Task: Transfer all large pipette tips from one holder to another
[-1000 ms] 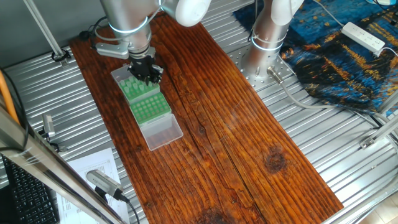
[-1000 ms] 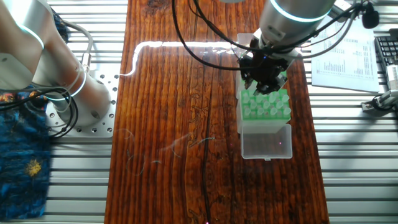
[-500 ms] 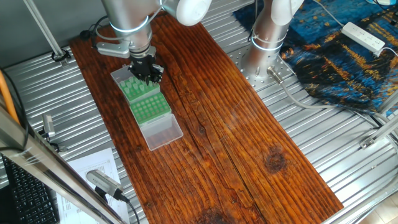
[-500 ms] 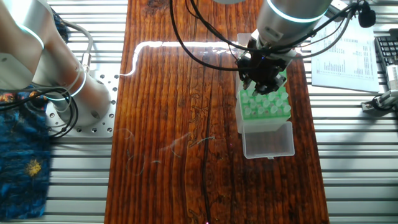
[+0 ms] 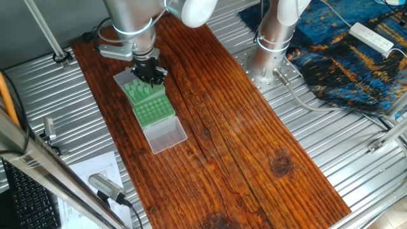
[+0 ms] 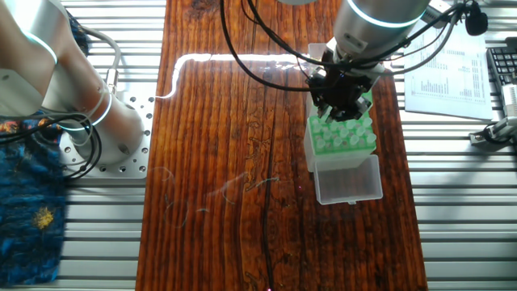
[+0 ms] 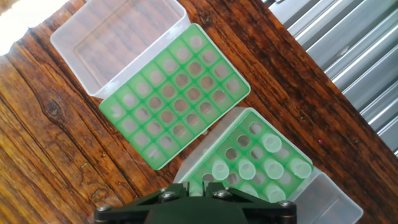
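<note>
Bright, even light; glare streaks the wooden board (image 6: 242, 162).

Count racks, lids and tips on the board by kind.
Green racks: 2
Clear lids: 2
Pipette tips: at least 5 showing, all in one rack; the hand hides the rest
Total: 9 or more

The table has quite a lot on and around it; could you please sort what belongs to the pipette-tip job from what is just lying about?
Job:
- large pipette tips
- green rack holding them
- empty green rack
- gripper

Lying about:
- power strip
- printed sheet
- blue cloth
</note>
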`<state>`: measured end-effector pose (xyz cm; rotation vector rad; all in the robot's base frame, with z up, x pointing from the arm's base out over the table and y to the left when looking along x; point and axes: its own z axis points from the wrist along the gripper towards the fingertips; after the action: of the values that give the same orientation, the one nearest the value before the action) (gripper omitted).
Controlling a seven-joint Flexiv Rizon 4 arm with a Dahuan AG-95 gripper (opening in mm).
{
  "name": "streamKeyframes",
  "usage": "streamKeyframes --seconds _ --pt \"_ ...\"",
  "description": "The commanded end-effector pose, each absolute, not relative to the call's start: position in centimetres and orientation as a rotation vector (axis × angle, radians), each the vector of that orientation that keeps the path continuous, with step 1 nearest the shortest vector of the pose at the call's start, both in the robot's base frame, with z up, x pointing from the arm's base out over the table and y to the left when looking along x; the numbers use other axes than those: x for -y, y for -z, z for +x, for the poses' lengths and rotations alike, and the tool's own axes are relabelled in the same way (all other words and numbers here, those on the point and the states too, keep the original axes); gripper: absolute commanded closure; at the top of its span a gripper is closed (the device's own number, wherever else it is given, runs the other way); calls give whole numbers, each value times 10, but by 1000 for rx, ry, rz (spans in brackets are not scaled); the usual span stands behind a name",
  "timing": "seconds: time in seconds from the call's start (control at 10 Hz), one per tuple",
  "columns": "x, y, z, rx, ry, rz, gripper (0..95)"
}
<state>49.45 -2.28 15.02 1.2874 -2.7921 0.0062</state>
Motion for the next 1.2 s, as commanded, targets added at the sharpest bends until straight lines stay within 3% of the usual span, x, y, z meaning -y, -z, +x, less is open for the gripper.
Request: streamKeyframes --seconds 0.1,1.2 --pt "23 -151 495 2792 -2 1289 950" --pt "30 -181 504 2766 11 1283 950"
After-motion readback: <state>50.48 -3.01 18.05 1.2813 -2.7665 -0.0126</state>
